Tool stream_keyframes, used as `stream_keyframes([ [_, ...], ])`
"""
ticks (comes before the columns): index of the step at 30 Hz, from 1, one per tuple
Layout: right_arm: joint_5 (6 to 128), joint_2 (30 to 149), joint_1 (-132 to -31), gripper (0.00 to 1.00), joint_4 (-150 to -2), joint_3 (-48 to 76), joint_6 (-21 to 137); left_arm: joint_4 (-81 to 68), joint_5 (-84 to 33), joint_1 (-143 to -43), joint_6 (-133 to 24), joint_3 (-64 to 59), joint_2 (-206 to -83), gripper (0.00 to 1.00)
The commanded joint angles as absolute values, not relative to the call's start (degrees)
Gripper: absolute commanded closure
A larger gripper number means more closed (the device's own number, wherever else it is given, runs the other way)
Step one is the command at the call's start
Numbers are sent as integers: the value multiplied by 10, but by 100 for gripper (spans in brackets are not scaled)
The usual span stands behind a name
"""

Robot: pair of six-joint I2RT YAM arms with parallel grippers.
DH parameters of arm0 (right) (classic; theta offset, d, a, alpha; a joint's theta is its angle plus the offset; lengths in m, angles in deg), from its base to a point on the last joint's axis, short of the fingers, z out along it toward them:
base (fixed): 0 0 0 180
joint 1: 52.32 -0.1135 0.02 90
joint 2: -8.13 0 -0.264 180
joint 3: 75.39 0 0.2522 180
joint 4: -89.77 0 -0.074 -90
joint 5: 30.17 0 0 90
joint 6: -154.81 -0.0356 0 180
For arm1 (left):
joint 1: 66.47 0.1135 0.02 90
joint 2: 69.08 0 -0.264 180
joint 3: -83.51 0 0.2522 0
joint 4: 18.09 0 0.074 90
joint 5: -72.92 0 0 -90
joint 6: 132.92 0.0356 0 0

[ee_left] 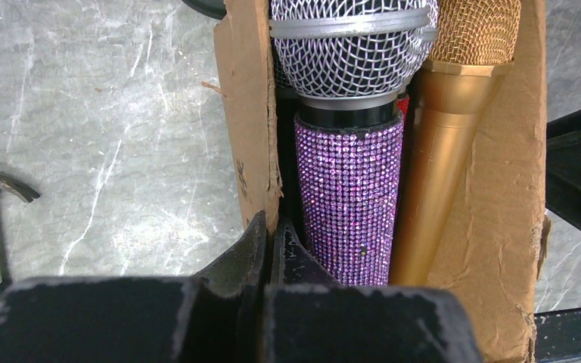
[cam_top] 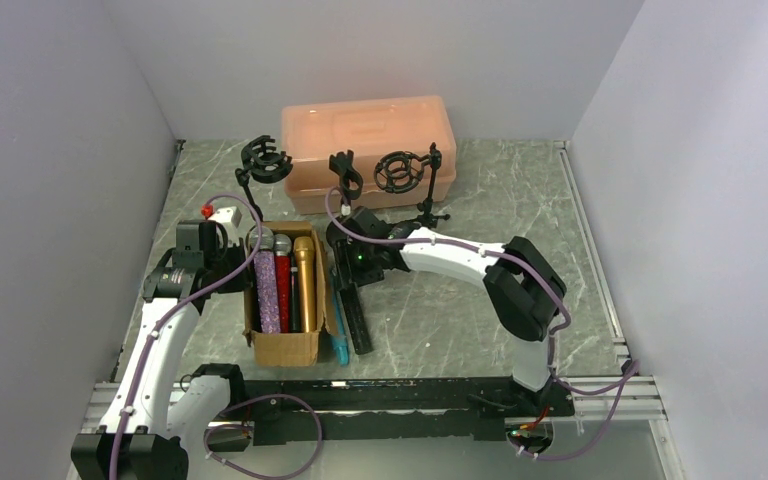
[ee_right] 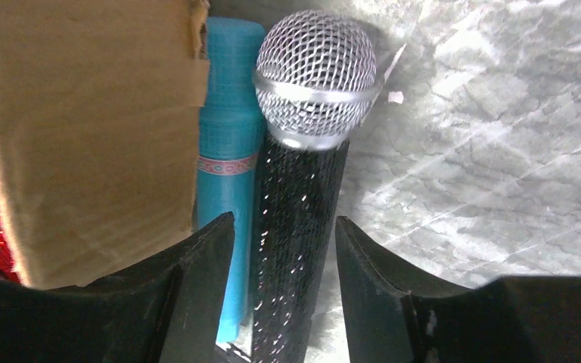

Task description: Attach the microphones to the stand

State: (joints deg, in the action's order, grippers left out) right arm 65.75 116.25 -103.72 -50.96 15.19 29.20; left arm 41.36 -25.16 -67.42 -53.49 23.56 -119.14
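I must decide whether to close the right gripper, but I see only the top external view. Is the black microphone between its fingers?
Observer: Yes. In the right wrist view, the open right gripper straddles the black microphone, with a gap on each side.
Operator: What lies next to that microphone?
Observer: The teal microphone lies between it and the wall of the cardboard box.
Operator: And the left gripper?
Observer: The left gripper appears to be shut on the box's left wall, beside the purple glitter microphone.
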Motion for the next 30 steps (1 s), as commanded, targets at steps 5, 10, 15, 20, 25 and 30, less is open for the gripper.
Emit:
stream_keyframes([
  [5,628,1102,-1035,40,-516,202,269,372,-284,-676,-534,212,-1172,100],
  [10,624,1063,-1059,40,-514,246,262,374,-287,-676,-539,211,-1172,100],
  [15,667,1113,-1099,39,-495,352,270,373,-292,-676,-544,211,-1171,100],
  [20,717,1193,-1119,39,-495,418,277,376,-292,-676,-548,206,-1170,100],
  [25,737,1247,-1121,39,-480,472,284,377,-293,-676,-547,201,-1169,100],
  [30,740,1299,-1126,39,-454,529,294,377,-297,-676,-549,200,-1170,100],
])
